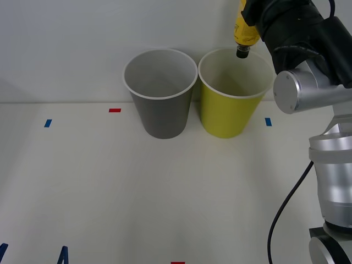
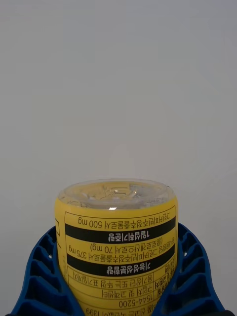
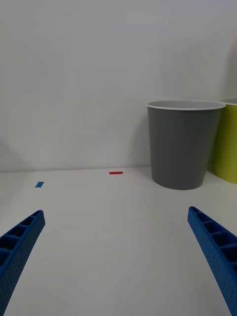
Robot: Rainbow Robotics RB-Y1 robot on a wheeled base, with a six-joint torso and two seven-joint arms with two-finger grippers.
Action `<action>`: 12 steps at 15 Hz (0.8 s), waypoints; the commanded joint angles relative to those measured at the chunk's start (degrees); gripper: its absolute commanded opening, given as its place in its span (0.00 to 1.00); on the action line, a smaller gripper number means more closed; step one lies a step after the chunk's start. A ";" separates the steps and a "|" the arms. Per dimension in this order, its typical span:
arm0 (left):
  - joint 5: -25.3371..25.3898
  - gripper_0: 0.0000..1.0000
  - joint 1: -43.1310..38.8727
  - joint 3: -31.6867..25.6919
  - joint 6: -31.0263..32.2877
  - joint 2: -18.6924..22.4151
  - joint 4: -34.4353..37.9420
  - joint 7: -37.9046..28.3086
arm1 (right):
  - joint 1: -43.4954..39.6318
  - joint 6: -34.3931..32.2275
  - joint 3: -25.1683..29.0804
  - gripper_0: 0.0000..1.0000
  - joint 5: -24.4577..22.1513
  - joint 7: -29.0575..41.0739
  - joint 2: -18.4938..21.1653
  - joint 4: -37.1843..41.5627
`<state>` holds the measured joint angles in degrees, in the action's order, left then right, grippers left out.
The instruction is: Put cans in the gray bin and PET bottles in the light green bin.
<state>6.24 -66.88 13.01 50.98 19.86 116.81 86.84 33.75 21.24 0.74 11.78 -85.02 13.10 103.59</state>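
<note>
Bottle drop was close but not yet made when we logged this moment. At the upper right of the front view, the right gripper (image 1: 248, 22) held the slim yellow-labelled PET bottle with clear neck and small dark cap (image 1: 245, 32) cap-down, its cap just over the far rim of the round, tapered light green bin with white rim (image 1: 226, 118). In the right wrist view we saw the blue ribbed fingers (image 2: 42, 276) pressed against both sides of the bottle's label, its clear base facing the camera.

The round gray bin with white rim (image 1: 162, 115) stood just left of the green one, the two nearly touching; its visible interior looked bare. We spotted no cans on the white table (image 1: 137, 198).

The left gripper (image 3: 116, 256) waited low at the frame's lower left, its fingers spread wide and holding nothing, pointed toward the back wall, left of the gray bin.

We judged that only the release remained for this bottle.
</note>
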 commanded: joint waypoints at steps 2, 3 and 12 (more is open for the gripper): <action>0.00 1.00 0.00 0.00 0.00 0.00 0.00 0.00 | 0.00 -1.73 -1.18 0.00 0.09 0.21 0.61 -1.38; 0.00 1.00 0.00 0.00 0.00 0.00 0.00 0.00 | 0.00 -1.73 -1.26 0.09 0.09 0.38 0.53 -1.38; 0.00 1.00 0.00 0.00 0.00 0.00 0.00 0.00 | -0.18 -1.73 -1.53 1.00 -1.23 0.30 -0.09 -0.85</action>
<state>6.24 -66.88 13.01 50.98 19.86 116.81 86.84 33.69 19.50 -0.79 11.27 -84.55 13.21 102.63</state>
